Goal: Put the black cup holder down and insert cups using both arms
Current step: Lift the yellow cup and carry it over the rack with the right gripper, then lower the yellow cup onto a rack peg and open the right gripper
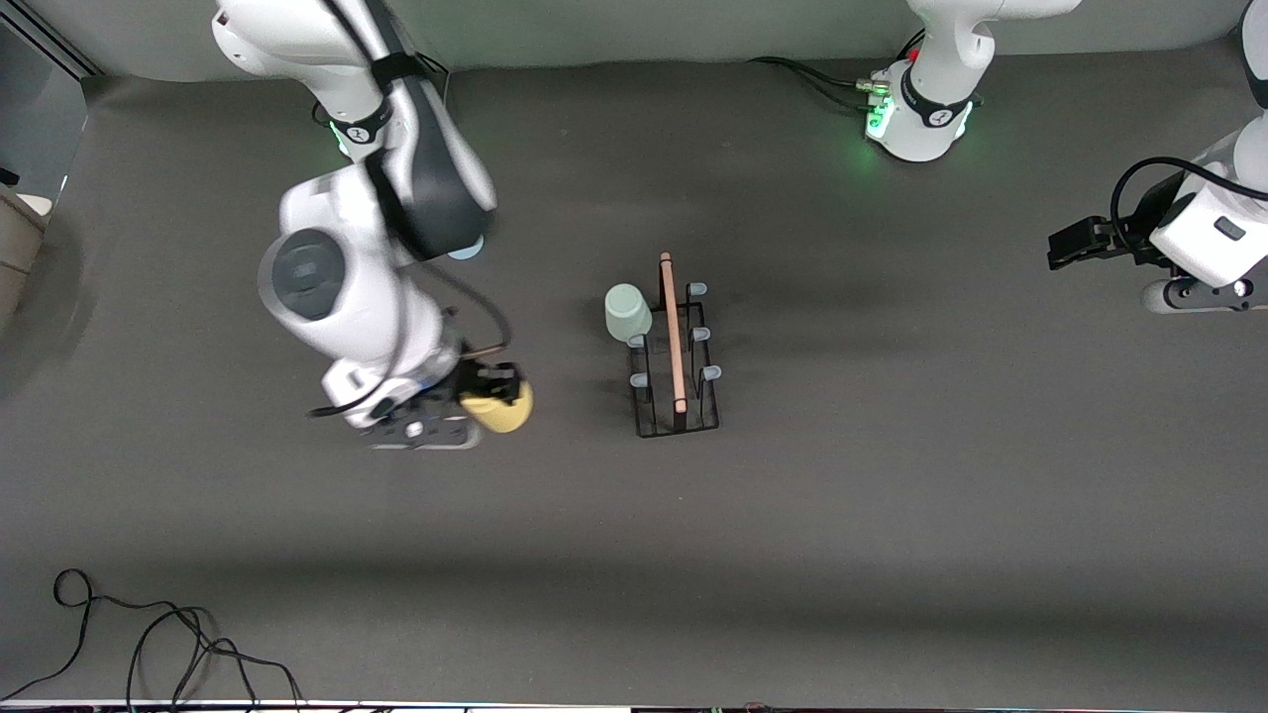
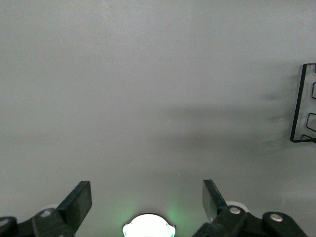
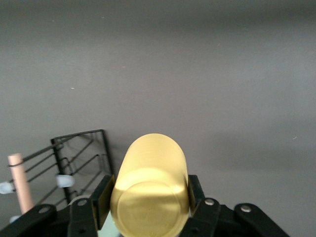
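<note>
Near the middle of the bench (image 1: pixel 753 555) the black cup holder (image 1: pixel 677 396) is stood upright, its wooden handle (image 1: pixel 673 332) running along the top. A pale green cup (image 1: pixel 627 312) is seated upside down on the prong farthest from the front camera, on the side toward the right arm's end. The other pale-blue-tipped prongs (image 1: pixel 710 373) are left bare.

A yellow cup (image 1: pixel 500 406) is clamped upside down between the fingers of the right gripper (image 1: pixel 492 388), which is held over the bench beside the holder, toward the right arm's end. From the right wrist view the cup's base (image 3: pixel 150 210) is seen facing the camera, with a corner of the holder's wire frame (image 3: pixel 81 148) close by.

Over at its own end of the bench, the left gripper (image 1: pixel 1065 248) is parked well apart from the holder, fingers (image 2: pixel 79 200) spread wide with nothing between them. That arm is just waiting.
</note>
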`<state>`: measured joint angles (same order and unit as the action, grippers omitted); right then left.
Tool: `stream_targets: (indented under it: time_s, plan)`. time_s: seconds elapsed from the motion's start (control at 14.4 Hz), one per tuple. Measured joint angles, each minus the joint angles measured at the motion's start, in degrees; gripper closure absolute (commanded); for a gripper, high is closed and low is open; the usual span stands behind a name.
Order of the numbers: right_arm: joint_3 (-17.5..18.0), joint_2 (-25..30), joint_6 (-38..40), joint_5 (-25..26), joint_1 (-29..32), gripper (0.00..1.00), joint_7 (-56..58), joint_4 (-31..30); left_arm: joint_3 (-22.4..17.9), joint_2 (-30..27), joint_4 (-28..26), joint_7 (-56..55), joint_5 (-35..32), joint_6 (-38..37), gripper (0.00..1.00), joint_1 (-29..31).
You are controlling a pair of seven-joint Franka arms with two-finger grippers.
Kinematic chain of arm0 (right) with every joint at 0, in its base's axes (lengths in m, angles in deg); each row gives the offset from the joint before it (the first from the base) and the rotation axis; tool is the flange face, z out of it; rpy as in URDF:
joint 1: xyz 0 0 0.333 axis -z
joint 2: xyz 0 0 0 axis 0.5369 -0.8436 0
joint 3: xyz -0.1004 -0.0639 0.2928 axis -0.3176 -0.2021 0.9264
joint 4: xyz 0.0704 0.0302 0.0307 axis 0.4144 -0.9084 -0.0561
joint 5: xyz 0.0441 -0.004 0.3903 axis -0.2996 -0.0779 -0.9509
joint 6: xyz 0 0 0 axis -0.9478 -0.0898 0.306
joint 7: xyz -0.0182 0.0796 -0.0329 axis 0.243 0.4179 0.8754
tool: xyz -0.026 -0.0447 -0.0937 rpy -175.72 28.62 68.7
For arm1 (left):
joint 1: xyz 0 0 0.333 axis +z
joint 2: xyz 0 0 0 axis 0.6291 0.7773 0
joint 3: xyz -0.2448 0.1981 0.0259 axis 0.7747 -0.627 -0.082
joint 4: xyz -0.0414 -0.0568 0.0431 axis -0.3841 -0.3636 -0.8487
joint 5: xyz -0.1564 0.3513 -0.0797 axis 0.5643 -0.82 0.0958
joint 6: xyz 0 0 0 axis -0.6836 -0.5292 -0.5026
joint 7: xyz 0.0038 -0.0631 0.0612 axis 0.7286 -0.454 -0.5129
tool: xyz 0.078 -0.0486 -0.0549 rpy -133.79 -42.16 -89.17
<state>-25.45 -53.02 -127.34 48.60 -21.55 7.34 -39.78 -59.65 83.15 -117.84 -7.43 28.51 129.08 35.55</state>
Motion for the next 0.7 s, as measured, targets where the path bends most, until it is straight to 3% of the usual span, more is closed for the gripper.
stream_targets:
  time_s: [0.7]
  plan:
    - [7.9,-8.8,0.0,1.4,-2.0,0.78,-23.3,11.1,0.0,0.0,0.0,0.0,0.0,0.0,0.00,0.0]
